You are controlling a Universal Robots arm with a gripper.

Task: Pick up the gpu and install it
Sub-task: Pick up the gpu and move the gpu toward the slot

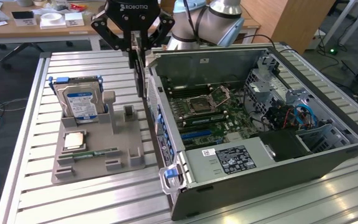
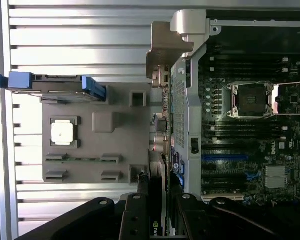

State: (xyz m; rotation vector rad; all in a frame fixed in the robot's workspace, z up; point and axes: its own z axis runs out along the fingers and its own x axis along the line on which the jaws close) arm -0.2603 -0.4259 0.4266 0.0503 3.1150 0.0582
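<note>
The claw [image 1: 135, 46] is standing partly closed, clamping the gpu [image 1: 141, 74] by its top edge. The gpu is hanging upright and edge-on above the table [image 1: 92, 200], between the grey holder [image 1: 121, 140] and the open computer case [image 1: 328, 156]. The holder, at the exterior view's left, is carrying an upright hard drive [image 1: 79, 102], a flat processor chip [image 1: 74, 140] and a memory stick [image 1: 98, 153]. The case is lying on its side, exposing the motherboard [image 1: 210, 112].

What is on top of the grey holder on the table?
On the grey holder a hard drive stands upright, a processor chip lies flat and a green memory stick lies near it. The drive's lower end is hidden in its slot.
</note>
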